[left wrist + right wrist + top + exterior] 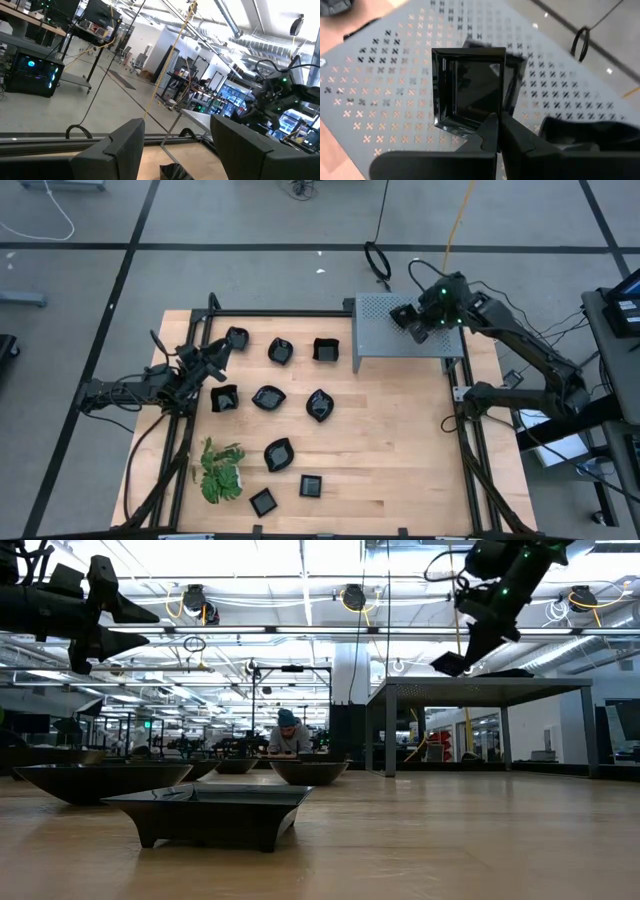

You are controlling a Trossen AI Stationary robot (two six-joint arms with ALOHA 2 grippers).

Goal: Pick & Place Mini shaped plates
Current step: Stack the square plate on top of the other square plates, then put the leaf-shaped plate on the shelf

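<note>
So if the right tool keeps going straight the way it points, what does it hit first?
The right tool, shut on the rim of a square black plate, points down at the grey perforated platform. The plate would probably meet it first.

Pretty standard big open lab here. Grey concrete floor with dark tape lines crossing it, a white cable looped off in one corner. Ceiling's all exposed pipes and ducts with bright strip lights running across. Back there you've got workbenches, a computer tower glowing blue, and a person leaning over a bench. The wooden desk has a perforated grey metal shelf at one corner.
</note>
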